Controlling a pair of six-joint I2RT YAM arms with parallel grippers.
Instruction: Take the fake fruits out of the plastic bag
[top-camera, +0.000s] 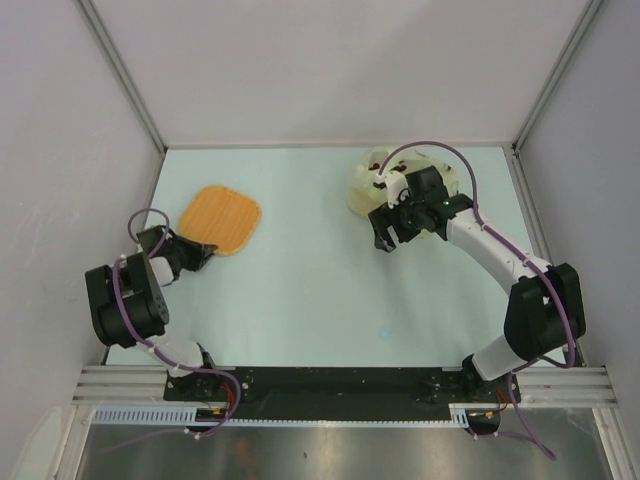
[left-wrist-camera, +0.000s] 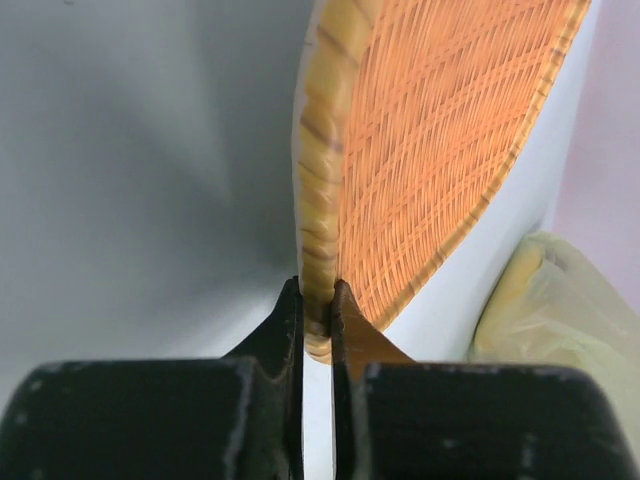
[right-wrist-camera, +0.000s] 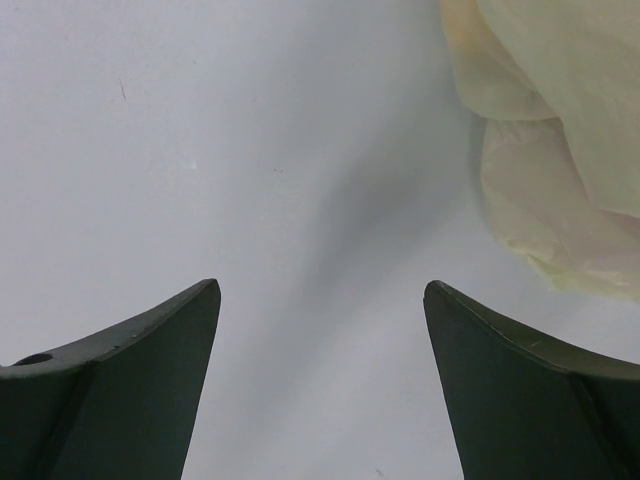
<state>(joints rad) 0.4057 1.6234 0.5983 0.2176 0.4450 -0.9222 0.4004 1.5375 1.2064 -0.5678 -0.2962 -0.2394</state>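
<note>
The thin, crinkly, translucent pale-yellow plastic bag (top-camera: 362, 190) lies crumpled at the far right of the worktop (top-camera: 320, 290); the right gripper (top-camera: 388, 240) hangs at its near edge, jaws wide, nothing between them; its wrist view shows wrinkled folds beyond the right fingertip; the left gripper (top-camera: 205, 252) is clamped on the braided rim of the orange woven square mat (top-camera: 220, 218), plain only in the left wrist view.

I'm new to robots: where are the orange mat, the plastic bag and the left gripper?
orange mat (top-camera: 222, 219), top view, woven middle.
plastic bag (right-wrist-camera: 560, 150), right wrist view, crinkled side.
left gripper (left-wrist-camera: 317, 292), left wrist view, between fingertips.
</note>
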